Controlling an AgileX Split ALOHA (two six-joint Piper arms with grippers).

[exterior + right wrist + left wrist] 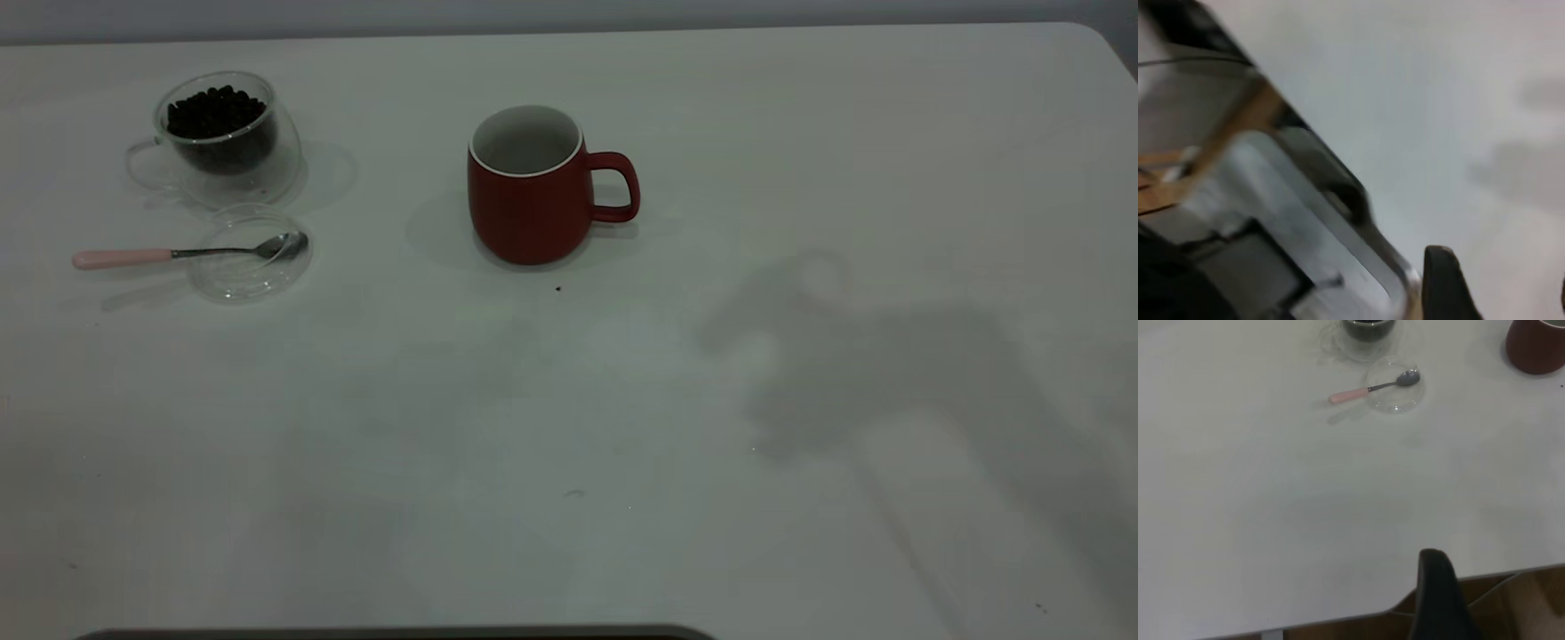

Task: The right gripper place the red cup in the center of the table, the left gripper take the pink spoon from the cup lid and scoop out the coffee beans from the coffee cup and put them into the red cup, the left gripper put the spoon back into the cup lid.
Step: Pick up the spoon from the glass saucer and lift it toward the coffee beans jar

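The red cup [533, 191] stands upright near the middle of the table [622, 400], handle to the right; its edge shows in the left wrist view [1538, 347]. The coffee cup [222, 133] with coffee beans [216, 111] stands at the far left. In front of it lies the cup lid [249, 258], with the pink spoon [178, 254] resting bowl-in-lid, handle pointing left. The left wrist view shows the spoon [1371, 389] and lid [1395, 387] far ahead. My left gripper [1501, 600] hangs over the near table edge, open, one finger visible. My right gripper [1501, 287] is open and empty.
Neither arm shows in the exterior view; an arm's shadow [889, 373] lies on the table's right half. The right wrist view looks along the table's edge [1338, 180], with metal framework [1238, 267] below it. A dark speck [558, 288] lies just in front of the red cup.
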